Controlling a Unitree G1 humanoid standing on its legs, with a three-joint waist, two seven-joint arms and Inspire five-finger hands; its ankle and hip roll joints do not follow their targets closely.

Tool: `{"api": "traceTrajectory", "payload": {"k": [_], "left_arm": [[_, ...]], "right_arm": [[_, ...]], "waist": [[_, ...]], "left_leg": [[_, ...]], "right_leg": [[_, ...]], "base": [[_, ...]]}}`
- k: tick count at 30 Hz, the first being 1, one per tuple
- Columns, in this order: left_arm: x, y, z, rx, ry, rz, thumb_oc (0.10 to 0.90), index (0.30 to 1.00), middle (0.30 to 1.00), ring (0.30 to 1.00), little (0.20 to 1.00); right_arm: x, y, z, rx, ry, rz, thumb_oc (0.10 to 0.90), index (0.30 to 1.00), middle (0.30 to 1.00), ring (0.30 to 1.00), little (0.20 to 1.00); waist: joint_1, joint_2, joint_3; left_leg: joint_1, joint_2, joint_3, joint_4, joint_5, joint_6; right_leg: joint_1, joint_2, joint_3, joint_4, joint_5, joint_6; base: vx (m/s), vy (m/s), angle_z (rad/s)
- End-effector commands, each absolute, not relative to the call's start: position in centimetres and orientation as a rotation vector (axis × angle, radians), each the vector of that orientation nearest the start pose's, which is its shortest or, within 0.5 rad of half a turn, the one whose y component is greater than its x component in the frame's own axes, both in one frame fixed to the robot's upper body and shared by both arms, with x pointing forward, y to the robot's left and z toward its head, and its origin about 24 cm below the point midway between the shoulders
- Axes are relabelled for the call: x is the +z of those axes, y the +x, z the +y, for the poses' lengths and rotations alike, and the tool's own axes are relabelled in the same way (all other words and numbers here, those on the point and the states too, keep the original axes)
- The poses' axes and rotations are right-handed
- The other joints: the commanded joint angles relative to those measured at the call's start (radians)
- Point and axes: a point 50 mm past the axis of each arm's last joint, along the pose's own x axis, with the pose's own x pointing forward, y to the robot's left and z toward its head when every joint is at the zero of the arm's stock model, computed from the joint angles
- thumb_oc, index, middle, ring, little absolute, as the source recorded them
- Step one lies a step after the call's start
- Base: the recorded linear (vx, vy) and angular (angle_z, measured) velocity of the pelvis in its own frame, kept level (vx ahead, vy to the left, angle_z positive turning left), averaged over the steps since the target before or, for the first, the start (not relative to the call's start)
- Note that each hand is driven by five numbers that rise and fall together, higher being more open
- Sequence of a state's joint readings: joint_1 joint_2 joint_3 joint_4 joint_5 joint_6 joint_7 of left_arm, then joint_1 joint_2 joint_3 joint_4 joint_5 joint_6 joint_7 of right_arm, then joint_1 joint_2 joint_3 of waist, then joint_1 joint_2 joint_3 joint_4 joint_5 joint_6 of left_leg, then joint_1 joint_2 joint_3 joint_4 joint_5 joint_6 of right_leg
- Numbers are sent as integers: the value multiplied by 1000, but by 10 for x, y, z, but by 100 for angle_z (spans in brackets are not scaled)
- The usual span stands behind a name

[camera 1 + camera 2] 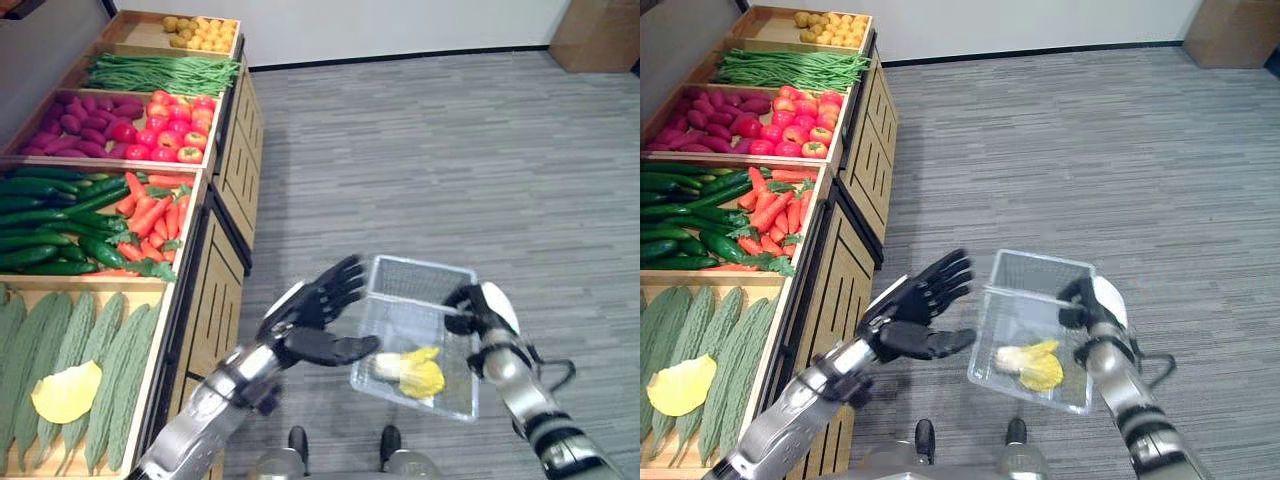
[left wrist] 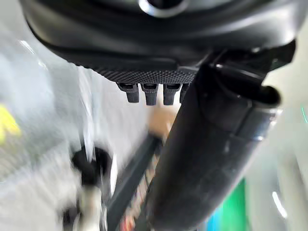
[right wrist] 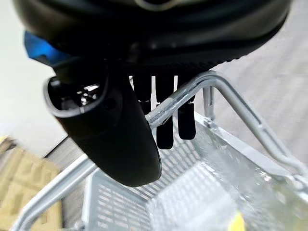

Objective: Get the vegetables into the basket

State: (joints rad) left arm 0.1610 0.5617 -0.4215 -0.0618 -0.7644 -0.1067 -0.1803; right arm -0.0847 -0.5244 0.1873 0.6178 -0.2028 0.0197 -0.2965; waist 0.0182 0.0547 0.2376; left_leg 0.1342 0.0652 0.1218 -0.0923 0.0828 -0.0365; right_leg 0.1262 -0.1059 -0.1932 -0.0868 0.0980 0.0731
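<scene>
1. Your right hand (image 1: 482,308) has its fingers curled round the handle (image 3: 192,98) of the wire basket (image 1: 425,285), carrying it off the floor.
2. Your left hand (image 1: 322,300) is spread wide and empty, just beside the basket's near wall.
3. One yellow-leafed cabbage (image 1: 412,370) already lies inside, below the right hand.
4. Watch out: the basket looks tilted, so a quick swing could probably roll that cabbage out.
5. The carrots (image 1: 150,215) sit well away from the left hand, so reaching over would move it away from the basket.

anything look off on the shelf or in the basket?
One thing: a yellow leafy piece lies on the bitter gourds in the nearest crate, unlike its neighbours; it resembles the yellow cabbage already in the basket. The basket hangs tilted from the right hand. The left hand is open, empty.
</scene>
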Motion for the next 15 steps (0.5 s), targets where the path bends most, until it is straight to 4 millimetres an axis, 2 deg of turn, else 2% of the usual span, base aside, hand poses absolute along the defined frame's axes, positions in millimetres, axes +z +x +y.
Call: {"api": "traceTrajectory", "payload": {"k": [1,2,5,6,7,8,10,11,12,15], "left_arm": [[30,210,164,-461,-218,91,900,1000,1000,1000,1000],[6,205,175,-354,-154,173,900,1000,1000,1000,1000],[-31,188,194,-261,2,336,900,1000,1000,1000,1000],[-47,180,202,-242,122,407,900,1000,1000,1000,1000],[-55,177,201,-250,153,439,900,1000,1000,1000,1000],[-73,170,211,-235,330,520,900,1000,1000,1000,1000],[-80,170,215,-205,402,539,900,1000,1000,1000,1000],[-97,160,224,-195,541,627,900,1000,1000,1000,1000],[-111,149,232,-160,596,721,900,1000,1000,1000,1000],[-130,125,247,-145,718,872,900,1000,1000,1000,1000]], "right_arm": [[35,275,-291,-315,-850,104,400,300,300,300,300],[29,265,-298,-341,-837,128,400,300,300,300,300],[24,252,-307,-394,-790,154,400,300,300,300,300],[21,245,-309,-408,-768,162,400,300,300,300,300],[20,242,-313,-416,-765,169,400,300,300,300,300],[15,236,-312,-420,-741,178,400,300,300,300,300],[13,231,-314,-428,-739,190,400,300,300,300,300],[7,224,-314,-432,-724,207,400,300,300,300,300],[4,220,-315,-435,-717,216,400,300,300,300,300],[2,215,-312,-425,-701,210,400,300,300,300,300]], "waist": [[17,-72,-79],[18,-73,-78],[18,-75,-78],[15,-76,-78],[14,-76,-79],[10,-79,-78],[9,-81,-81],[4,-85,-83],[2,-87,-84],[-4,-88,-82]], "left_leg": [[22,46,7,5,-106,-54],[23,45,6,5,-105,-53],[19,44,4,5,-103,-51],[17,44,4,5,-103,-50],[16,42,5,5,-103,-50],[22,43,7,5,-109,-50],[16,41,9,5,-106,-49],[16,41,11,5,-107,-49],[16,41,13,5,-107,-49],[18,40,20,5,-109,-48]], "right_leg": [[64,-79,-42,0,-90,90],[65,-80,-43,0,-91,91],[62,-81,-45,0,-89,92],[60,-81,-45,0,-89,93],[60,-82,-46,0,-89,93],[65,-81,-44,1,-94,94],[59,-82,-45,1,-90,94],[57,-82,-44,2,-91,95],[54,-82,-41,4,-91,95],[47,-82,-35,9,-91,96]], "base": [[0,0,0],[0,0,0],[0,0,0],[0,0,0],[0,0,0],[0,0,0],[0,0,0],[0,0,0],[0,0,0],[3,8,1]]}}
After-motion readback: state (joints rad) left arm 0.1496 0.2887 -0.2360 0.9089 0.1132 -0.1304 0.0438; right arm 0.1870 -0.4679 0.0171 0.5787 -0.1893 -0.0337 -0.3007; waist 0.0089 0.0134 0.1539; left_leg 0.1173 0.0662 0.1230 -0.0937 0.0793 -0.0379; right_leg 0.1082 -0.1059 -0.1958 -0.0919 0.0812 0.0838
